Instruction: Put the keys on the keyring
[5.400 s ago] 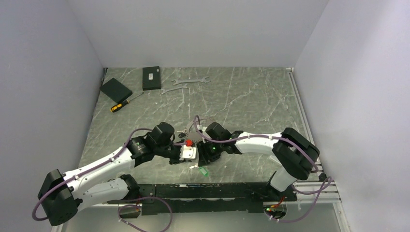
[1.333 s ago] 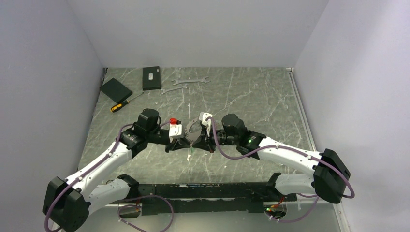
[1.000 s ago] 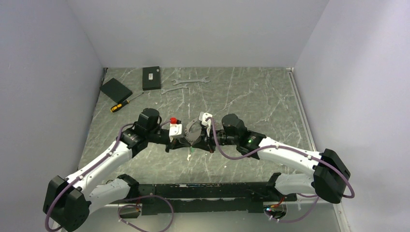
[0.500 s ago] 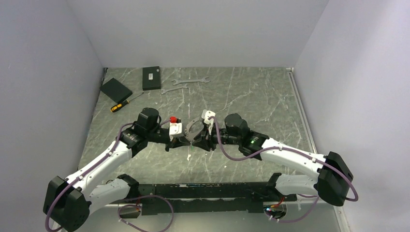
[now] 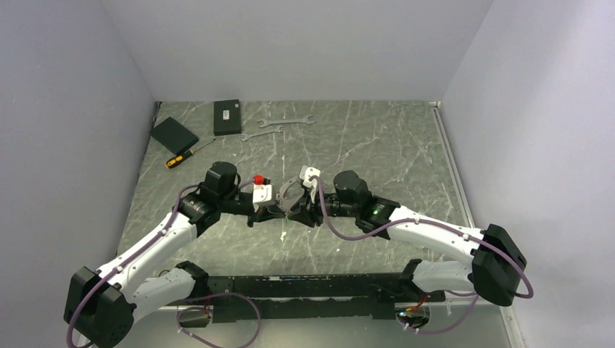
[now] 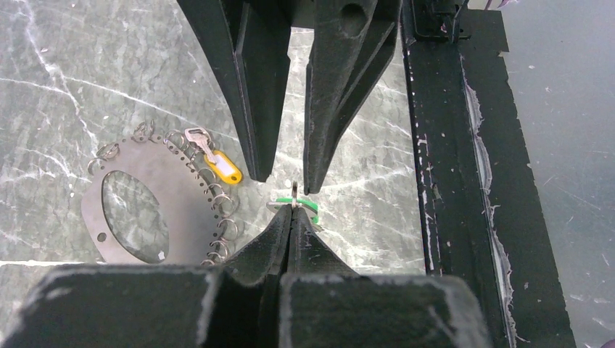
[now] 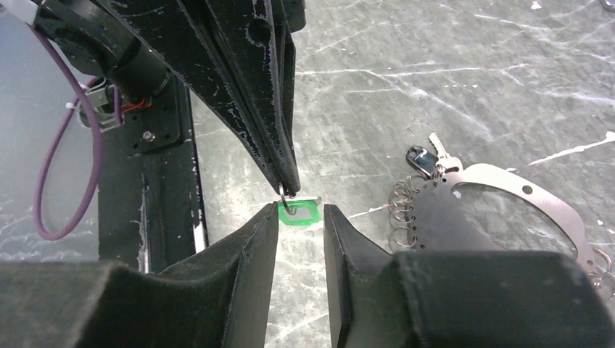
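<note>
over the middle of the table (image 5: 377,145), seen from above, the left gripper (image 5: 278,216) and right gripper (image 5: 296,214) meet tip to tip. the keys (image 5: 285,230) show just below the tips. five seconds back both arms worked closer to the near rail, and the keys showed nearer it too. a second ago the right gripper was pinched shut; now its fingers stand apart. the keyring (image 5: 289,190) lies just behind the tips. counted at the far end: two wrenches (image 5: 289,120), two black boxes (image 5: 227,117), one screwdriver (image 5: 180,157).

on the left wrist view, the left gripper (image 6: 293,212) is pressed fully closed on the small ring of the keys (image 6: 295,193), with one green tag (image 6: 308,206) beneath it. the right gripper (image 6: 283,183) faces it, parted, gripping nothing. one keyring (image 6: 145,210), a flat plate edged with small rings, lies to the left and carries one yellow tag (image 6: 223,168).

on the right wrist view, the right gripper (image 7: 300,209) straddles the green tag (image 7: 304,216), partly open; whether it touches cannot be told. the left gripper (image 7: 289,190) holds the keys from above. one black-tagged key (image 7: 418,156) sits on the keyring (image 7: 500,185).
</note>
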